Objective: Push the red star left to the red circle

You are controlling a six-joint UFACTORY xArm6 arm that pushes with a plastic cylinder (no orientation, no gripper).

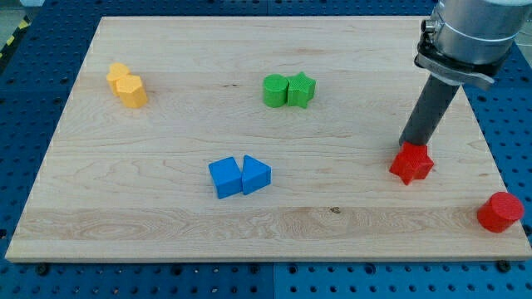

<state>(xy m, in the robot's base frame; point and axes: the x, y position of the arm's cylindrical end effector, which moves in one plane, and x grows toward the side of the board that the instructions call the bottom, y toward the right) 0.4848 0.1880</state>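
The red star point(411, 164) lies on the wooden board point(166, 208) at the view's right. The red circle point(500, 212) sits further right and lower, at the board's right edge. My tip point(406, 144) stands at the star's upper side, touching or nearly touching it. The dark rod rises from there to the arm's grey body point(470, 33) at the view's top right.
Two yellow blocks point(126, 85) sit together at the upper left. A green circle-like block point(274, 90) and a green star point(301, 90) touch near the top centre. A blue cube point(224, 177) and a blue triangle point(255, 174) touch at the lower centre.
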